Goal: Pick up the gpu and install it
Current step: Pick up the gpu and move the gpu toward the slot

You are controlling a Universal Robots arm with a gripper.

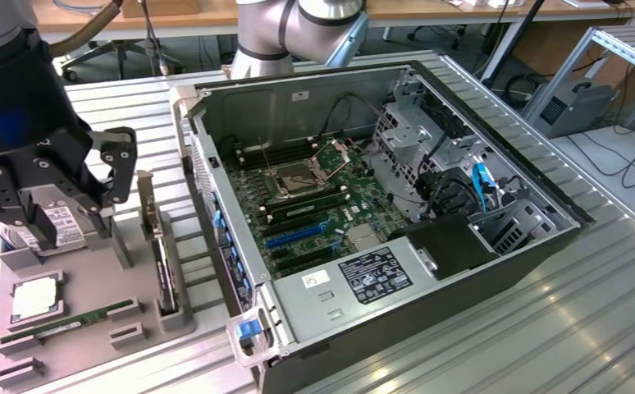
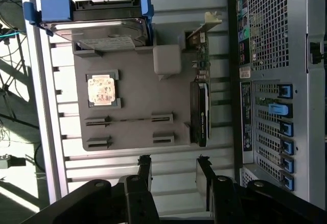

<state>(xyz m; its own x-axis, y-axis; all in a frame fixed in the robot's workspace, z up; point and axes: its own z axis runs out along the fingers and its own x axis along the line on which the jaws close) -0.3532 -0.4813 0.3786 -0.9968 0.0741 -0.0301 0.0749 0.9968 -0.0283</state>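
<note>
Hovering near the gpu (image 1: 162, 246) with gripper (image 2: 173, 162) part open, empty; pre-grasp stage; calling for jaws squared astride its thin edge.

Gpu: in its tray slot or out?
In. The gpu stands on edge in the grey tray, outside the computer case; the open gripper holds nothing.
</note>
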